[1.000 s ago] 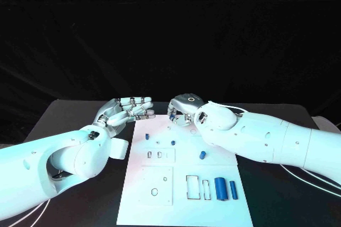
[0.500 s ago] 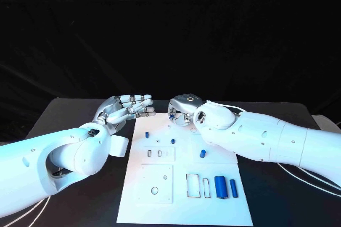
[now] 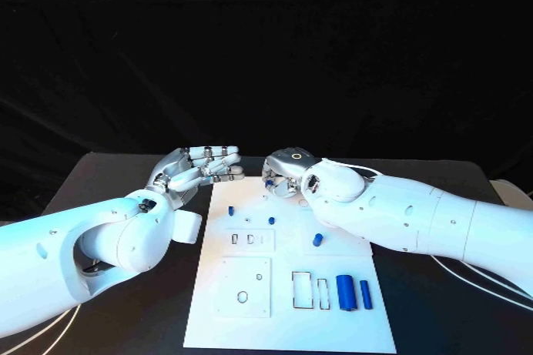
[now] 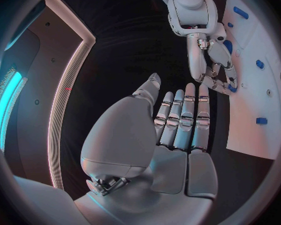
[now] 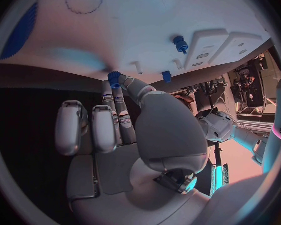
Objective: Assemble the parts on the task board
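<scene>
Left hand [image 3: 200, 169] sits left of centre in head view, just off the task board's [image 3: 333, 324] upper left corner, palm sideways, fingers straight and side by side, thumb apart, nothing in it. Left wrist view confirms: flat empty palm. Prob. parked there as a standby so it doesn't block the board.

Task board fills lower centre of head view. On it, left to right: a small blue peg [image 3: 230, 212] standing near upper left, another blue peg [image 3: 271, 219] just right of it, a short blue piece [image 3: 316, 239] lying mid-board, then at lower right a fat blue cylinder [image 3: 344, 293] and a thin blue rod [image 3: 366, 293] lying side by side, right of empty rectangular slots [image 3: 300, 290]. Loose parts look staged beside their slots, not yet seated.

Right hand [image 3: 284, 175] is upper centre, over the board's top edge, fingers curled down. Right wrist view shows a small blue part [image 5: 116, 79] pinched at the fingertips [image 5: 109, 87], w/ tip close to or touching the white surface; can't tell which. Judging by the pose, it's lining the part up w/ a hole near the top edge. Task is early, most parts still loose.
</scene>
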